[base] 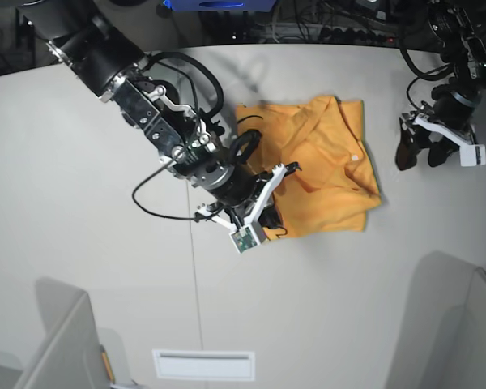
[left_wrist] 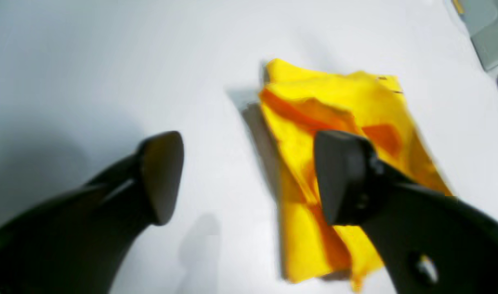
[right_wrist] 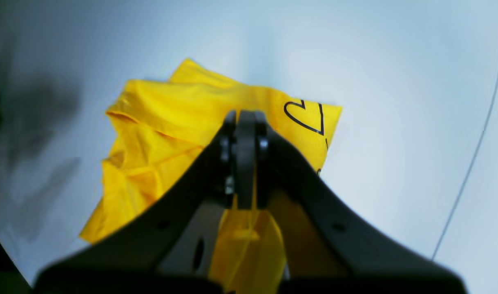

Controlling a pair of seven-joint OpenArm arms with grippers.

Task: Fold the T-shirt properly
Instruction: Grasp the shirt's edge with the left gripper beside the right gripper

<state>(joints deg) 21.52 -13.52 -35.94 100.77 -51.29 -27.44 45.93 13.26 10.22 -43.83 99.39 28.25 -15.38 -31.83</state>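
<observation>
Two tools work over one T-shirt (base: 324, 174), which lies folded into a rumpled rectangle on the white bench (base: 81, 211): the right tool (right_wrist: 245, 161) is pressed fully together with nothing pinched between its fingers, while the left tool (left_wrist: 249, 177) stands wide apart and empty, clear of the cloth. One black line print (right_wrist: 306, 116) shows only in part at a corner; motion blur softens the left wrist view.

You had a soft, creased cotton-like T-shirt (base: 324, 162) with a matt weave, lying on a smooth, faintly glossy pale tabletop (base: 81, 203); both pincers' fingers (left_wrist: 163, 175) looked like matt black plastic.
</observation>
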